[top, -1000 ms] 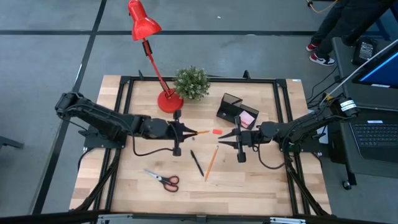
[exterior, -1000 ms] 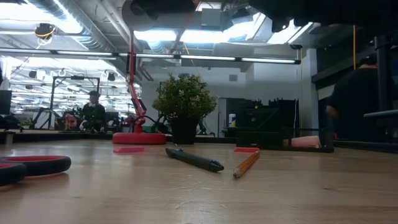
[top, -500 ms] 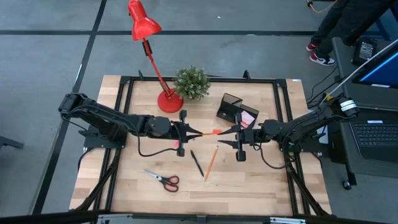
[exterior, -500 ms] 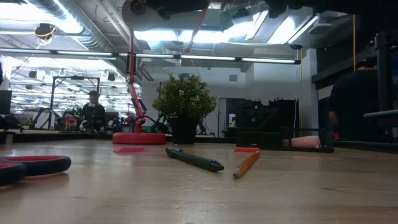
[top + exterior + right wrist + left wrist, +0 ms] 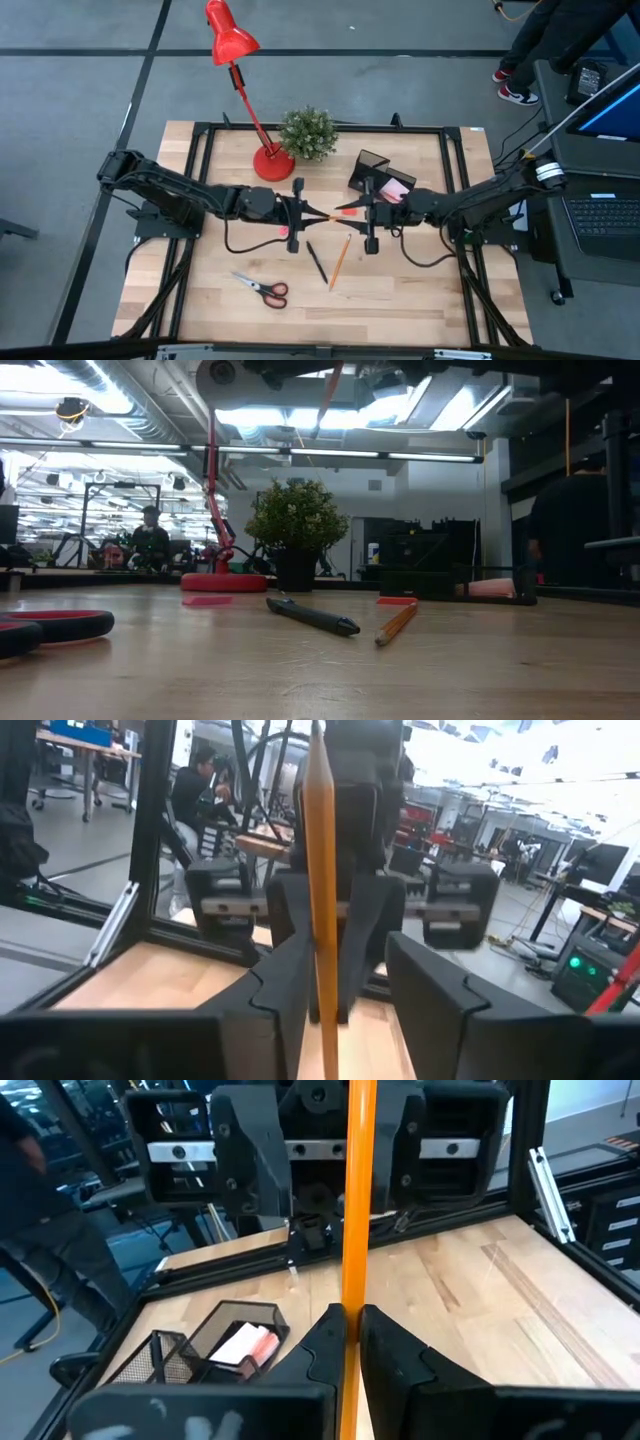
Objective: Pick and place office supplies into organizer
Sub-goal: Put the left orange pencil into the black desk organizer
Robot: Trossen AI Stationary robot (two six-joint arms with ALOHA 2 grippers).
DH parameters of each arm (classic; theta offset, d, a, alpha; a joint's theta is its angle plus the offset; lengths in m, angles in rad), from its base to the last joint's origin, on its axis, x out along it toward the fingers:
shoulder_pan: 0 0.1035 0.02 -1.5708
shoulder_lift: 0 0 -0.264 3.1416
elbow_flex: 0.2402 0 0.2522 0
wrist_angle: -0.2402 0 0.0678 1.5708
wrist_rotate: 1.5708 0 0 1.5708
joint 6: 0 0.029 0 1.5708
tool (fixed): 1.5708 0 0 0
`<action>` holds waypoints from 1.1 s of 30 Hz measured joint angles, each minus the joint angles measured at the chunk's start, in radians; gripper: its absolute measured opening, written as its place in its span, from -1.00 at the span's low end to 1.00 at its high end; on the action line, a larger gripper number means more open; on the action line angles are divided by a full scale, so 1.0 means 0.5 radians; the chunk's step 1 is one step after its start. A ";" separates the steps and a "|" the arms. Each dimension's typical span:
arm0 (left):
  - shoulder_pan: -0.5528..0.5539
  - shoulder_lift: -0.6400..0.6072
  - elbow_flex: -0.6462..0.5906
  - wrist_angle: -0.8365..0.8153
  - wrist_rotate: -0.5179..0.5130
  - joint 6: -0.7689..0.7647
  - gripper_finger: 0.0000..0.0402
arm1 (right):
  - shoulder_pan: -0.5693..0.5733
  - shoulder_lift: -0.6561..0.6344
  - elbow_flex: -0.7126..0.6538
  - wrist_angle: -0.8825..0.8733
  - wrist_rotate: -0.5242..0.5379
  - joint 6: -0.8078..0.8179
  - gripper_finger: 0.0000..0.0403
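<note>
Left gripper (image 5: 303, 212), at frame centre in the high view, fingers clenched on an orange pencil (image 5: 335, 212) that stands roughly upright between the two grippers; in the left wrist view the same pencil (image 5: 356, 1210) passes between the two dark fingers (image 5: 330, 1342), pinched tight. Right gripper, directly opposite and facing the left one, fingers spread apart with the pencil's shaft crossing the gap; in the right wrist view the pencil (image 5: 321, 870) stands between the parted fingers (image 5: 285, 990), and whether either finger touches it cannot be told. Both grippers held above the table (image 5: 420, 300), tips nearly meeting. Organizer (image 5: 378, 180), black, upper right of centre, just behind the right gripper, with a pink sticky-note pad (image 5: 395, 190) inside; also seen in the left wrist view at lower left (image 5: 215, 1342). A second orange pencil (image 5: 340, 261) lies on the table below the grippers, beside a black pen (image 5: 317, 262); both show in the low view, pen (image 5: 312, 616) left of pencil (image 5: 397, 624). Scissors (image 5: 263, 288), lower left of centre, lying flat. Red desk lamp (image 5: 240, 75) and green potted plant (image 5: 307, 133) along the upper edge. A person's legs and shoes (image 5: 520, 80) at the upper right corner, off the table.
</note>
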 joint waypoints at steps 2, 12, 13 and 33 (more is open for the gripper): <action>-0.001 0.000 0.000 0.000 0.000 -0.001 -0.90 | 0.000 0.034 0.038 0.001 -0.001 -0.013 -0.32; -0.001 0.000 0.000 -0.014 0.000 0.002 -0.90 | 0.000 0.062 0.073 0.000 -0.001 -0.051 -0.34; -0.001 0.000 0.000 -0.014 0.000 0.002 -0.90 | 0.000 0.062 0.073 0.000 -0.001 -0.057 -0.35; 0.024 -0.001 0.000 -0.011 -0.016 0.034 -0.86 | 0.000 0.062 0.070 0.018 -0.067 -0.147 -0.93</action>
